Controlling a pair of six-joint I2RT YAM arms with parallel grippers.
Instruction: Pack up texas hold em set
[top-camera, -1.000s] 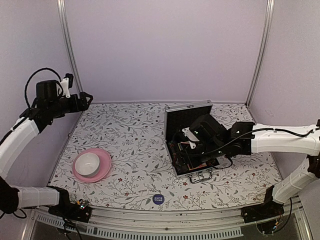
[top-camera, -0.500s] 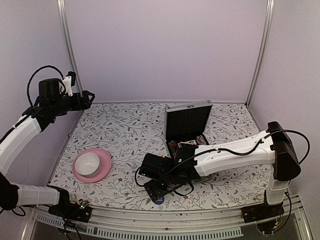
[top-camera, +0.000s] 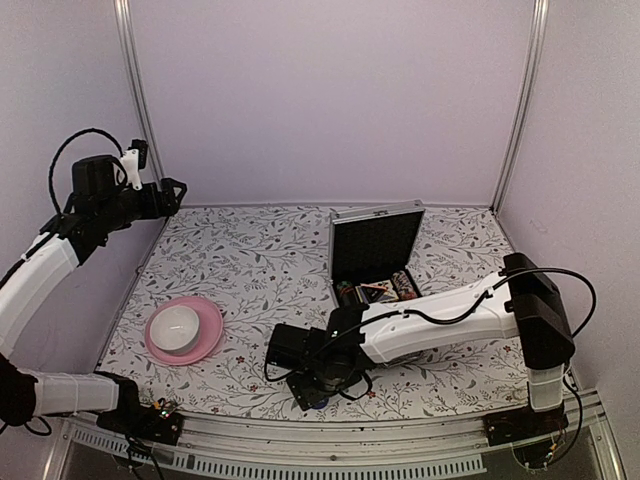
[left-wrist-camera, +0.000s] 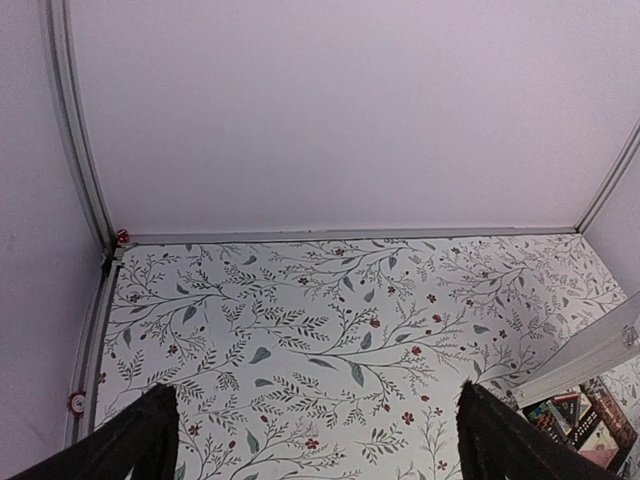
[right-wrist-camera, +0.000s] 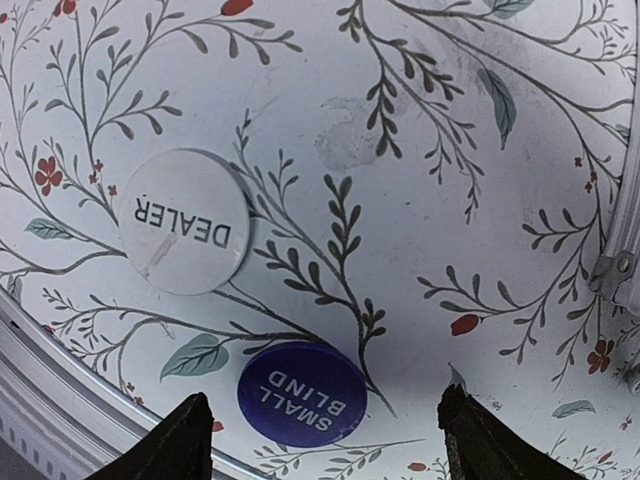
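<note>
The packing looks mostly done, judging by how things lie: the silver case (top-camera: 377, 243) stands open toward the back right of the surface (top-camera: 250, 260), lid upright, and its tray already holds card decks and striped chips (top-camera: 403, 284), though the overhead view is too small to sort out each piece. Two pieces are left out at the near edge, well apart from the case, a blue disc (right-wrist-camera: 302, 392) marked SMALL BLIND and a white disc (right-wrist-camera: 183, 221) marked DEALER, lying flat near each other but not touching. Both have yet to go in, and the lid has yet to be shut. The right tool (right-wrist-camera: 322, 400) hangs low over the blue disc with its jaws spread wide, one finger on either side of it. It is released and grips nothing, and whether the tips touch the surface cannot be told. The left tool (left-wrist-camera: 315, 425) is raised at the far left, well away from the set, its jaws fully apart and empty, facing the back of the surface. The pink plate (top-camera: 205, 335) with its white bowl (top-camera: 176, 324) sits apart on the left, not part of the set.
</note>
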